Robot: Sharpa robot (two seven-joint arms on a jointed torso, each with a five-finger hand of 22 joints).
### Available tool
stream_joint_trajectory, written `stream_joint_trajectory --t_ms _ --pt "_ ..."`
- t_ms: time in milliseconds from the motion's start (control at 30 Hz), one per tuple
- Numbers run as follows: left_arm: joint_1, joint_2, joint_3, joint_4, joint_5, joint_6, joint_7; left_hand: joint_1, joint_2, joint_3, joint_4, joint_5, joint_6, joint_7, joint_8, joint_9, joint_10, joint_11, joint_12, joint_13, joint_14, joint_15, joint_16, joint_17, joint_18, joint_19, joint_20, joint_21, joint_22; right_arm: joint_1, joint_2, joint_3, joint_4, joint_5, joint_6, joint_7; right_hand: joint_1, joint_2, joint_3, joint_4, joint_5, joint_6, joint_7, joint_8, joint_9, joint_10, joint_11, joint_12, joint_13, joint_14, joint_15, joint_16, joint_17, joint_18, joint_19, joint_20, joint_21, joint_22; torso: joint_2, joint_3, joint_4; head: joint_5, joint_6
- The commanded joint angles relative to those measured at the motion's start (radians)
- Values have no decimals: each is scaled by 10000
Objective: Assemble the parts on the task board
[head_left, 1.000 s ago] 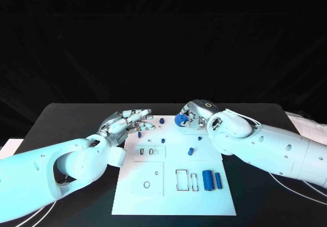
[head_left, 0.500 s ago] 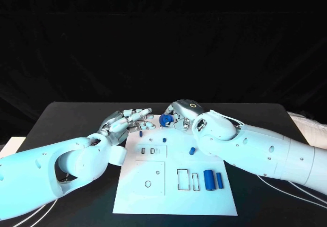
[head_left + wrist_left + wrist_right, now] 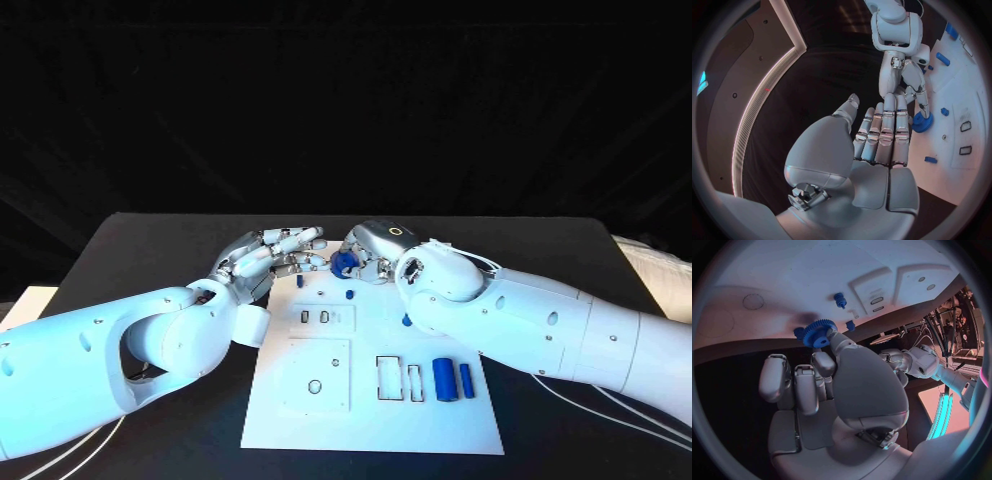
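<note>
The left hand [image 3: 274, 252] is at the far left corner of the white board [image 3: 368, 410], with straight fingers held close together and nothing in them. Just to its right, the right hand [image 3: 378, 250] pinches a blue gear [image 3: 346, 262] over the board's far edge. More blue parts [image 3: 451, 379] lie on the board's near right.

The right hand [image 3: 372, 252] and its arm hide the task board [image 3: 368, 400]'s far right corner.
</note>
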State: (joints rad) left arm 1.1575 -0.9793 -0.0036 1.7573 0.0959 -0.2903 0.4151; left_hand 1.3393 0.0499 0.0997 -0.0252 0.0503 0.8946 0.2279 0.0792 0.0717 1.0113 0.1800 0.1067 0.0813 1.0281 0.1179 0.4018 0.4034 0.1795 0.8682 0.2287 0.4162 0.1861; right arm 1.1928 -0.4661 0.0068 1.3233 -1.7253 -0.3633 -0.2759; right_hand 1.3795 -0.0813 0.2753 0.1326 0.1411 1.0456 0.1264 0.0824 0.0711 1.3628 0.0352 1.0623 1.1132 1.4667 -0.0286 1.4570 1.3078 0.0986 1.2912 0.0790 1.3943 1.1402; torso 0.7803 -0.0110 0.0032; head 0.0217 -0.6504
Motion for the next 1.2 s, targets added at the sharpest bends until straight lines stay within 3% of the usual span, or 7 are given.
stream_joint_trajectory --t_ms 33,333,533,633,733,933,1200 --pt "12 12 9 -22 20 179 124 19 69 15 -57 17 -59 128 -56 -3 -72 -5 -2 -12 -72 14 -54 3 12 -62 -8 -48 -11 -18 78 -15 -104 -51 311 -15 -90 -21 65 11 30 202 -6 -6 27 1 3 -56 -9 643 -56 12 528 -140 66 -9 46 3 8 5 16 -23 -14" --pt "13 13 9 -65 20 178 134 34 71 27 -79 17 -57 125 -54 0 -71 -8 6 -13 -72 11 -56 3 15 -64 -7 -47 -12 -31 185 -32 -232 -65 283 -148 -110 -33 86 2 29 170 4 -36 19 -10 11 -79 -18 639 -49 2 511 -140 64 -5 45 2 -8 -4 -29 21 -61" --pt "13 26 9 -85 20 185 125 34 71 27 -79 17 -57 125 -54 0 -71 -8 6 -13 -72 11 -56 3 15 -64 -7 -47 -12 -32 220 -33 -284 -86 161 -220 -191 -86 137 -16 16 28 56 -147 -10 -60 51 -183 -72 623 -19 -38 445 -136 42 16 32 -21 -10 -1 -23 0 -82" --pt "13 36 9 -96 20 187 121 34 71 27 -79 17 -57 125 -54 0 -71 -8 6 -13 -72 11 -56 3 15 -64 -7 -47 -12 -32 250 -33 -311 -85 95 -212 -300 -160 153 -18 -126 -246 130 -224 -50 -121 115 -315 -152 605 31 -82 375 -130 6 54 7 -65 -15 0 -20 -3 -85" --pt "13 43 9 -101 20 189 117 34 71 27 -79 17 -57 125 -54 0 -71 -8 6 -13 -72 11 -56 3 15 -64 -7 -47 -12 -31 288 -34 -338 -70 106 -190 -395 -244 154 -56 -233 -922 230 -239 -89 -155 204 -377 -158 594 113 -115 330 -122 -29 128 -20 -104 -16 0 -18 -2 -87" --pt "13 49 9 -98 20 192 108 34 71 27 -79 17 -57 125 -54 0 -71 -8 6 -13 -72 11 -56 3 15 -64 -7 -47 -12 -29 326 -34 -335 -41 258 -190 -658 -368 -43 32 -208 -1930 223 -254 -108 -219 225 -467 -180 579 137 -158 266 -100 -89 173 -68 -184 -12 6 -22 -3 -109" --pt "13 47 9 -88 20 193 106 34 71 27 -79 17 -57 125 -54 0 -71 -8 6 -13 -72 11 -56 3 15 -64 -7 -47 -12 -29 313 -35 -314 -21 336 -200 -814 -382 -190 141 -194 -1845 241 -206 -70 -255 244 -513 -192 571 151 -183 233 -91 -119 188 -95 -226 -15 5 -24 -11 -111"
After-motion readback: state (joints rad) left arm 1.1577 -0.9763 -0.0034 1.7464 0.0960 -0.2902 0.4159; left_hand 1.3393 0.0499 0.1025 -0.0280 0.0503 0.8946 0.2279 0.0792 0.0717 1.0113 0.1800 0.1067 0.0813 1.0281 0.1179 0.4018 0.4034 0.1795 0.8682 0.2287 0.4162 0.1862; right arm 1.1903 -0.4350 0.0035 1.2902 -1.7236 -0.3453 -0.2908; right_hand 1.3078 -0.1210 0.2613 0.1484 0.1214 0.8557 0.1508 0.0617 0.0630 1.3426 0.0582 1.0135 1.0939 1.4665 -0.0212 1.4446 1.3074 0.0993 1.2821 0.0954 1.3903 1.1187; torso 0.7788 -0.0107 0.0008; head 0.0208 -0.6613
